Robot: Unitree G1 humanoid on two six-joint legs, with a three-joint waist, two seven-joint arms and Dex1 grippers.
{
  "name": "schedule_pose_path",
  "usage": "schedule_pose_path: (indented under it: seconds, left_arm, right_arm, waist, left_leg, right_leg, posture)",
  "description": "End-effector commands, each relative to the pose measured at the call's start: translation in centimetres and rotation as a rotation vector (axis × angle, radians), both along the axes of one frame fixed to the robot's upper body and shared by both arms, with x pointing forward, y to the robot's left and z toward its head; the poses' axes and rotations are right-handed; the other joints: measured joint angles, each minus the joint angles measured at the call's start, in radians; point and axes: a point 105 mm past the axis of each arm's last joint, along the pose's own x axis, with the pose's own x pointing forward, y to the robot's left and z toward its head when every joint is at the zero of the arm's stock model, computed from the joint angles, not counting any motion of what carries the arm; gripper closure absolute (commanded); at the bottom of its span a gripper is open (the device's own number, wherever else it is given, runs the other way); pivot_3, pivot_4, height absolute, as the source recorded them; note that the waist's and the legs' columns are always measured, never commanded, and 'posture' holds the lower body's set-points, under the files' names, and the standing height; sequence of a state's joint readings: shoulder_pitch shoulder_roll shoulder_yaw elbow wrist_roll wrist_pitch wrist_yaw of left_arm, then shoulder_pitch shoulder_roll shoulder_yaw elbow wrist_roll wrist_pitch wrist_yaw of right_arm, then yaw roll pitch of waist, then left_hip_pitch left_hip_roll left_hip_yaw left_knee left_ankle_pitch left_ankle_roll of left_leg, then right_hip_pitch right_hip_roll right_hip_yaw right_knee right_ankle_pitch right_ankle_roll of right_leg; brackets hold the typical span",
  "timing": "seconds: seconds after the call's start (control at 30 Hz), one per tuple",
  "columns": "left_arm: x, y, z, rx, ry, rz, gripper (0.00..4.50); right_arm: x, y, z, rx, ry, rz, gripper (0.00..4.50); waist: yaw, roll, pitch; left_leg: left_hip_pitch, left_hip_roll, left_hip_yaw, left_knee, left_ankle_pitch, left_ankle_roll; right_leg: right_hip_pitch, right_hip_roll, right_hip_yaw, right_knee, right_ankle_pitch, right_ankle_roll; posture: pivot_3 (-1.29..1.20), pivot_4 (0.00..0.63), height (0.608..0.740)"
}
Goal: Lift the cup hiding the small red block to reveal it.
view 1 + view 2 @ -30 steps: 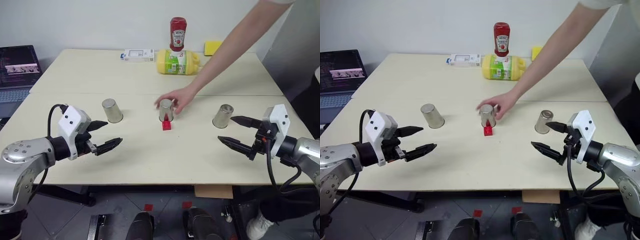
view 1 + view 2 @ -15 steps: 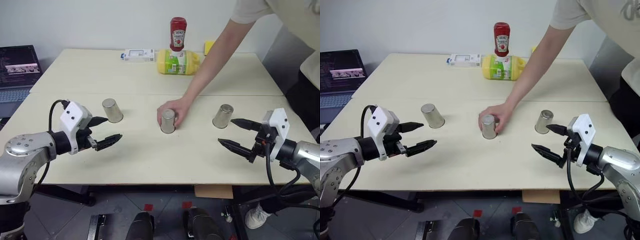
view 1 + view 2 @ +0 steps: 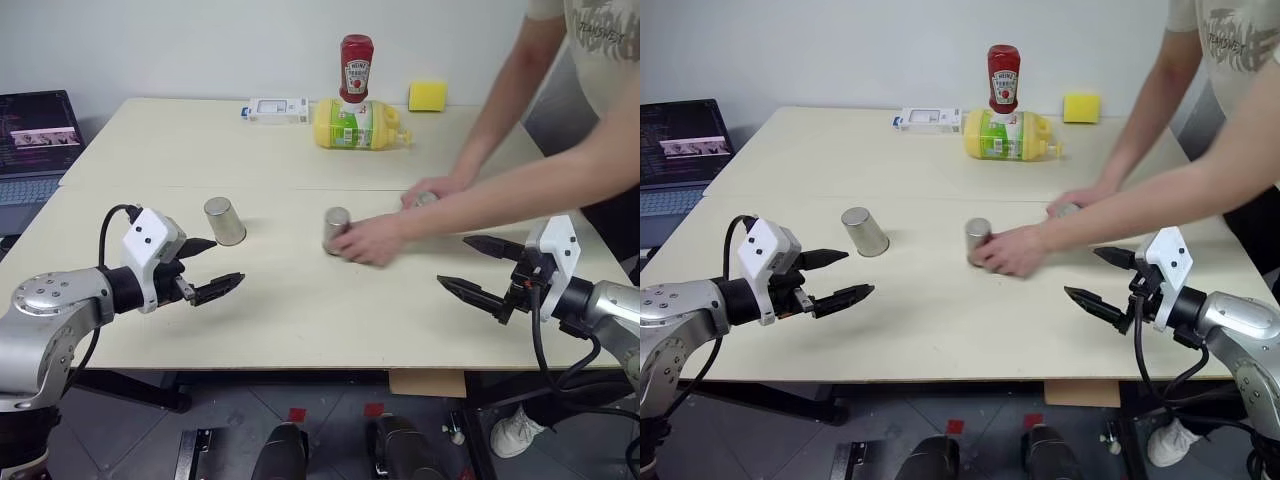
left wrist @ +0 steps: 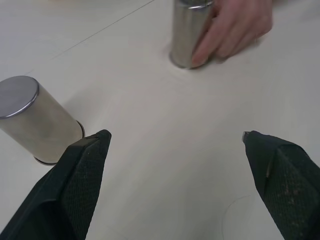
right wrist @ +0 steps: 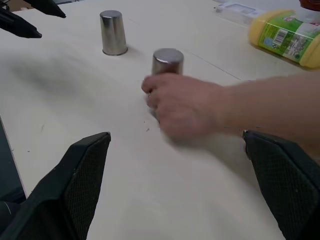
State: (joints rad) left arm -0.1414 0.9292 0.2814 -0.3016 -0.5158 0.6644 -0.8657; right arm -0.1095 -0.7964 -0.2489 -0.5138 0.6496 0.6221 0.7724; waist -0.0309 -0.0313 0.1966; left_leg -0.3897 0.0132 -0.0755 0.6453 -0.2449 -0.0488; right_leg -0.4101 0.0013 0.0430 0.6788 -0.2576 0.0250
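Both the left gripper and the right gripper wait wide open and empty above the table, probably because a person's hands cover two of the cups.

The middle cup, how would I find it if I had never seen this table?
Start at the red ketchup bottle at the far side of the pale table, then come straight toward the near edge. You reach an upside-down silver cup standing in the middle. It is the cup with a person's hand wrapped against its side; the cup on the robot's left stands alone, untouched.
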Motion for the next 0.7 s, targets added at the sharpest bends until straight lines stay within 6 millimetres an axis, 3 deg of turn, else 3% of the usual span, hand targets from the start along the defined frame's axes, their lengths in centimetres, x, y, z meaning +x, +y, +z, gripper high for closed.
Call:
schedule_pose_path:
  seconds: [0.03,0.2,0.37,0.53,0.7]
  left_arm:
    - [-0.1,0.2,1.4,0.018,-0.058,-0.001,0.01]
    - [0.2,-0.3,1.6,0.004,-0.07,-0.015,0.01]
    - [0.2,-2.0,2.3,-0.016,-0.077,-0.083,0.01]
    - [-1.2,-5.7,3.9,-0.132,-0.007,-0.292,0.01]
    - [-1.9,-8.4,4.0,-0.085,-0.016,-0.421,0.01]
  right_arm:
    - [0.0,0.5,1.0,-0.002,-0.048,0.027,0.0]
    - [0.5,0.6,1.0,0.006,-0.065,0.009,0.0]
    - [1.5,-0.1,1.1,0.074,-0.057,-0.097,0.0]
    - [2.8,-0.7,0.3,0.054,-0.028,-0.175,0.0]
    - [4.4,-0.7,0.4,0.079,-0.032,-0.263,0.0]
  waist:
    - [0.0,0.0,0.0]
    - [0.0,0.0,0.0]
    - [0.0,0.0,0.0]
    - [0.0,0.0,0.0]
    - [-0.002,0.0,0.0]
  left_leg:
    - [0.0,0.0,0.0,0.0,0.0,0.0]
    - [0.0,0.0,0.0,0.0,0.0,0.0]
    - [0.0,0.0,0.0,0.0,0.0,0.0]
    - [0.0,-0.001,0.0,0.0,0.0,0.0]
    - [0.0,-0.001,0.0,0.0,0.0,0.0]
  right_leg:
    - [0.0,0.0,0.0,0.0,0.0,0.0]
    - [0.0,0.0,0.0,0.0,0.0,0.0]
    - [0.0,0.0,0.0,0.0,0.0,0.0]
    - [0.0,0.0,0.0,0.0,0.0,0.0]
    - [0.0,0.0,0.0,0.0,0.0,0.0]
  posture:
    - [0.0,0.15,0.74]
    - [0.0,0.15,0.74]
    - [0.0,0.15,0.74]
    - [0.0,0.15,0.74]
    - [0.0,0.15,0.74]
